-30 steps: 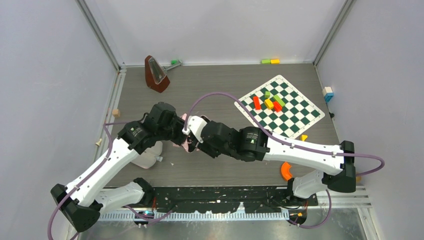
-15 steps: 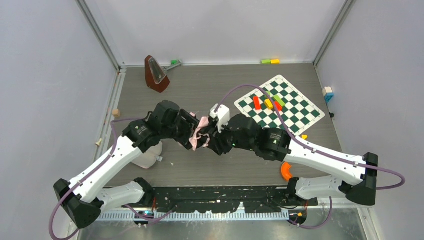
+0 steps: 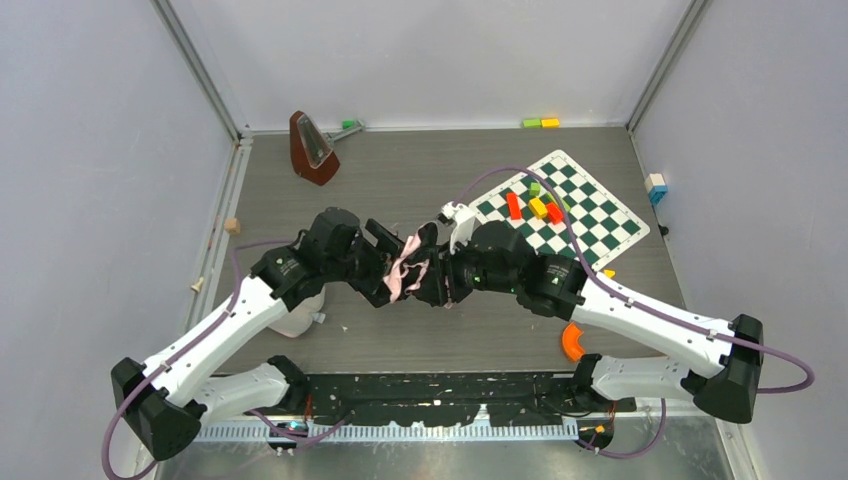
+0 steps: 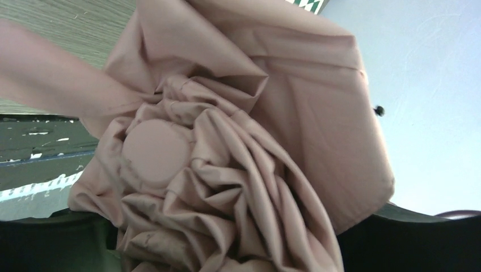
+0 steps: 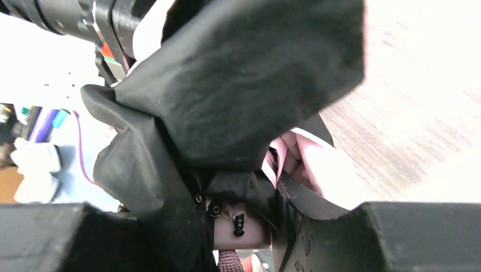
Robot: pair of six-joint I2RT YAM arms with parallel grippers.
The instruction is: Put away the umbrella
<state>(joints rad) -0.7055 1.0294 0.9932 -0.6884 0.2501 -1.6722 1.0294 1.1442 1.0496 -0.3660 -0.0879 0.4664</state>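
Observation:
The folded umbrella (image 3: 405, 266) hangs bunched between my two grippers above the middle of the table, pink and black fabric showing. My left gripper (image 3: 383, 272) is opening around it from the left; in the left wrist view the crumpled pale pink canopy (image 4: 238, 170) with its round cap (image 4: 157, 152) fills the frame and hides most of the fingers. My right gripper (image 3: 437, 277) grips it from the right; in the right wrist view black canopy fabric (image 5: 227, 96) and a pink hard part (image 5: 249, 229) sit between the dark fingers (image 5: 397, 238).
A brown metronome (image 3: 312, 148) stands at the back left. A green-and-white chequered mat (image 3: 575, 220) with coloured blocks lies at the right. A white object (image 3: 298, 316) lies under the left arm. An orange piece (image 3: 571, 343) sits near the right arm's base.
Both grippers and the umbrella have stayed near the table's middle. The right arm's base link has swung outward to the right, and more pink fabric now shows between the grippers.

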